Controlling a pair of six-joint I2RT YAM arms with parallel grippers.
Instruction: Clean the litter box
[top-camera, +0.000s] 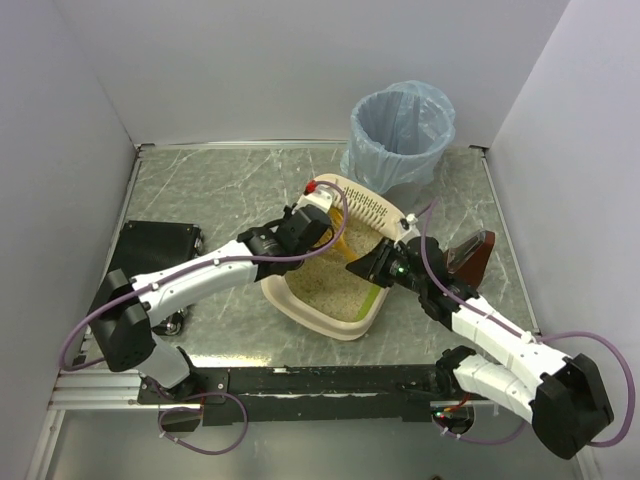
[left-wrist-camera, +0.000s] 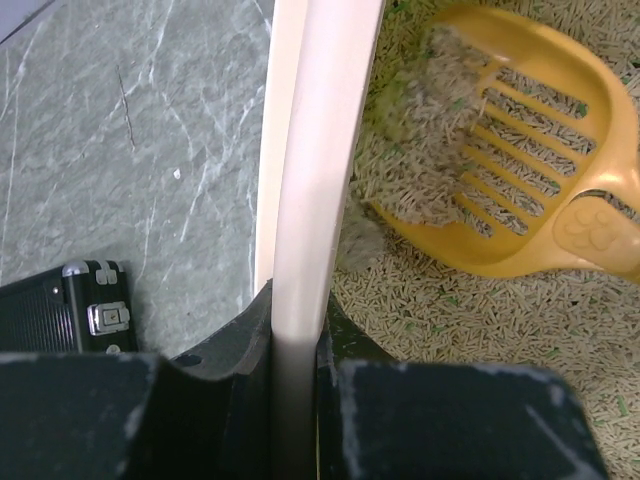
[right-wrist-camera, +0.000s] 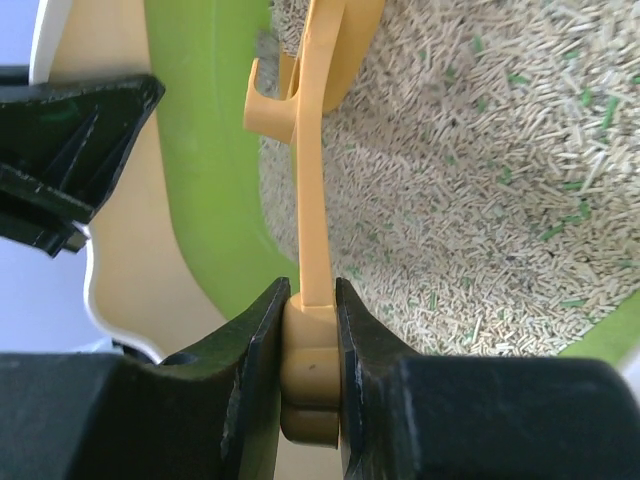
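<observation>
Wrist views' edges cut off litter box (left-wrist-camera: 310, 150) & scoop (right-wrist-camera: 315, 200); clump (left-wrist-camera: 430, 100) on scoop blurred.

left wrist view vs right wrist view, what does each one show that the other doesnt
Only the left wrist view: the scoop with its slotted blade carrying a clump, the table and a black case. Only the right wrist view: the right gripper shut on the scoop's handle, beside the green inner wall. Both: the left gripper clamped on the litter box rim, and the orange scoop over beige litter.
</observation>
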